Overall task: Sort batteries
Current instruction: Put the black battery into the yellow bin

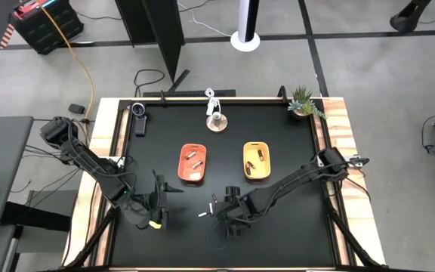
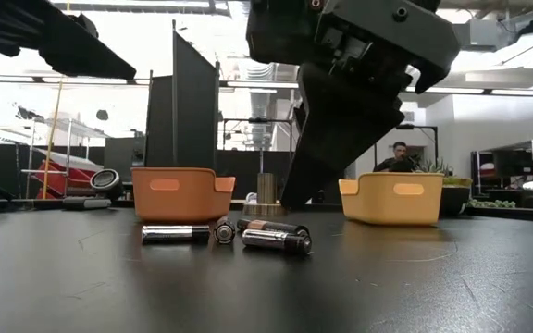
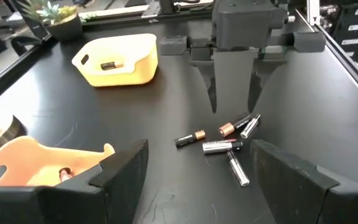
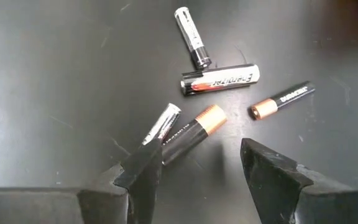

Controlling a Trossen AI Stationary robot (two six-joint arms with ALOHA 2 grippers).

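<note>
1. The right gripper (image 4: 197, 165) hung just above the black table (image 1: 293, 227) near its front edge, fingers spread apart and holding nothing; in the left wrist view the same gripper (image 3: 232, 102) pointed down at a cluster of loose cells.
2. Directly between and ahead of those fingers lay a dark battery with a copper end (image 4: 188, 132), touching or nearly touching a slim silver battery (image 4: 161, 123) at its side.
3. A little farther out lay a second copper-tipped battery (image 4: 283, 99), apart from the others, and a silver-and-black cell with printed lettering (image 4: 220, 79), with another silver battery (image 4: 191, 36) angled off one end of it.
4. From table height, the loose batteries (image 2: 225, 233) lay flat on the surface, in front of both trays.
5. The left gripper (image 1: 157, 204) waited over the front left part of the table, fingers open and empty, well to the side of the cluster.
6. Beyond the cluster, near the table's middle, the orange tray (image 1: 192, 163) held two batteries and the yellow tray (image 1: 257, 161) beside it held two; one dark, copper-ended cell (image 3: 112, 65) showed inside the yellow tray.
7. At the far edge stood a small potted plant (image 1: 303, 102) in the right corner and a round wooden stand (image 1: 216, 121) near the centre.
</note>
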